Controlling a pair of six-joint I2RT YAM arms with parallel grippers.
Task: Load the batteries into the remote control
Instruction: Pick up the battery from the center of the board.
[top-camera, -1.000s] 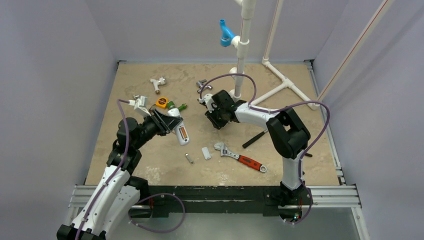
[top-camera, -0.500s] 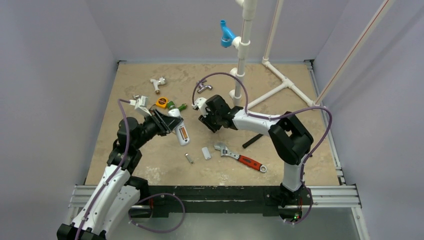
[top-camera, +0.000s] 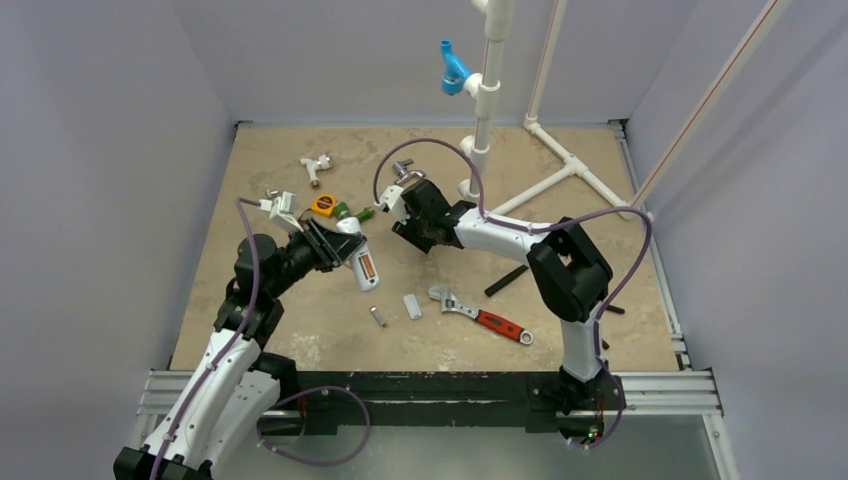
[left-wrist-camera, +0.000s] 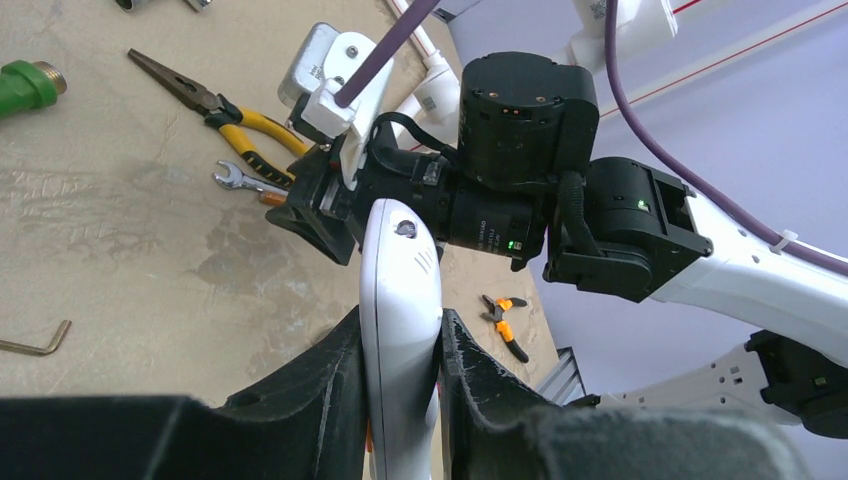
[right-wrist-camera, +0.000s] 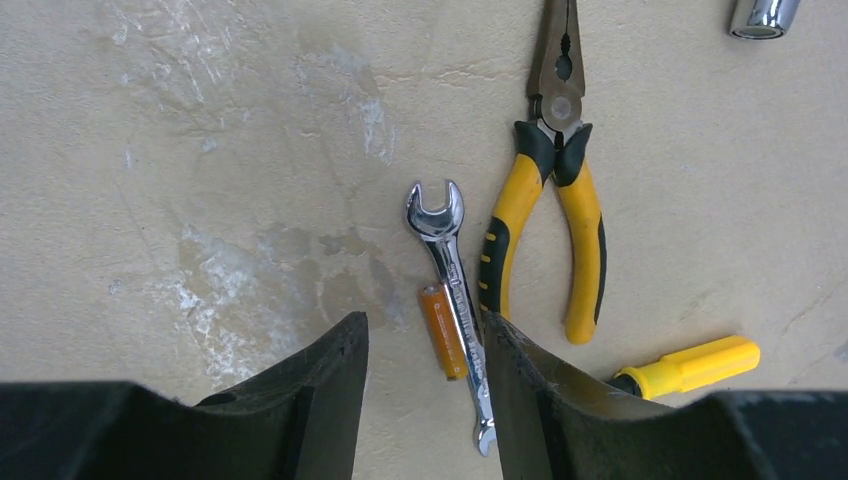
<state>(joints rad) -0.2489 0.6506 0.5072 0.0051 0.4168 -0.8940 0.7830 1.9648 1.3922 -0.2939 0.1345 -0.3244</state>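
Observation:
My left gripper (top-camera: 345, 250) is shut on the white remote control (top-camera: 362, 262) and holds it above the table. In the left wrist view the fingers clamp the remote (left-wrist-camera: 400, 300) edge-on. One orange battery (top-camera: 367, 267) shows in the remote's open back. The other orange battery (right-wrist-camera: 442, 330) lies on the table against a small silver wrench (right-wrist-camera: 450, 270). My right gripper (right-wrist-camera: 425, 400) is open and points down over this battery, which lies between the fingertips, nearer the right one. The right gripper also shows in the top view (top-camera: 405, 225).
Yellow-handled pliers (right-wrist-camera: 545, 230) and a yellow screwdriver handle (right-wrist-camera: 690, 365) lie right of the wrench. A white cover piece (top-camera: 412, 306), a silvery cylinder (top-camera: 378, 317) and a red-handled adjustable wrench (top-camera: 480, 312) lie nearer me. A white pipe frame (top-camera: 485, 100) stands behind.
My right gripper has moved left and farther back across the table. The left arm and the remote have not moved.

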